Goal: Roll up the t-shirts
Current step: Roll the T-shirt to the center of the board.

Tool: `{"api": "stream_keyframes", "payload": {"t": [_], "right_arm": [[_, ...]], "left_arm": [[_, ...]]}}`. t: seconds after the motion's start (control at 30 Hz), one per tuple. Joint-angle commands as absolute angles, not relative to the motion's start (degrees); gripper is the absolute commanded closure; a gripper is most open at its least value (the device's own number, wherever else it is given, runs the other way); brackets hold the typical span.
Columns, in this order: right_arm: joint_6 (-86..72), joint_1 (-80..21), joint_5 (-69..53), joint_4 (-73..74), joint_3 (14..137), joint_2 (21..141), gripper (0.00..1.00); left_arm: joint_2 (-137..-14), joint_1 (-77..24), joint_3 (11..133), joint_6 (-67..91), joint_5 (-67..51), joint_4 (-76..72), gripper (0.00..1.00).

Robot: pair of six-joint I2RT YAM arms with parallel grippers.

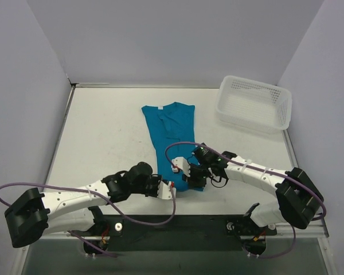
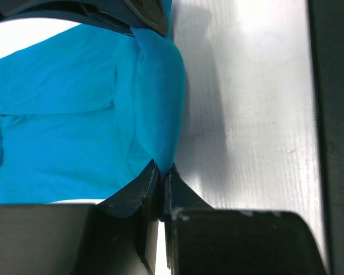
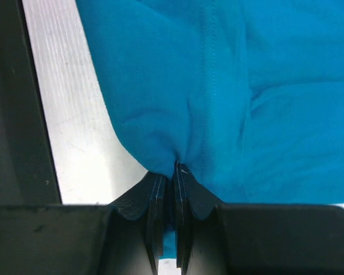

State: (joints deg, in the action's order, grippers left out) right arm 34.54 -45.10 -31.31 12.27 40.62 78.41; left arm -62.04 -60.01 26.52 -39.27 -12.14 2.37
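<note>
A teal-blue t-shirt [image 1: 173, 133] lies folded into a long strip on the white table [image 1: 103, 137], collar far, hem near. My left gripper [image 1: 171, 190] is shut on the near left corner of the hem, and the left wrist view shows the cloth [image 2: 74, 114] pinched between its fingertips [image 2: 152, 177]. My right gripper [image 1: 194, 172] is shut on the near right edge of the hem; the right wrist view shows the cloth [image 3: 229, 91] bunched into its fingertips [image 3: 183, 175]. The near end of the shirt is folded over into a small rounded lip.
A white perforated plastic basket [image 1: 253, 103] stands at the far right of the table. Grey walls close the left, back and right sides. A black bar [image 1: 178, 226] with both arm bases runs along the near edge.
</note>
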Motion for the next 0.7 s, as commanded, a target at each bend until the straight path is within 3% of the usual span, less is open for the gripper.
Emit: {"api": "stream_keyframes", "payload": {"t": [0.0, 0.37, 0.67], "right_arm": [[30.51, -41.49, -38.49, 16.96, 44.91, 78.57, 0.96], [29.88, -34.90, -51.75, 27.48, 54.74, 90.51, 0.96], [47.33, -29.45, -61.08, 51.81, 69.77, 106.25, 0.96]], "left_arm": [[-62.05, -54.06, 33.48, -36.91, -28.00, 14.91, 1.00], [-77.40, -39.39, 47.27, -38.40, -50.85, 32.31, 1.00], [-98.51, -32.09, 69.24, -64.72, -59.06, 65.33, 1.00]]}}
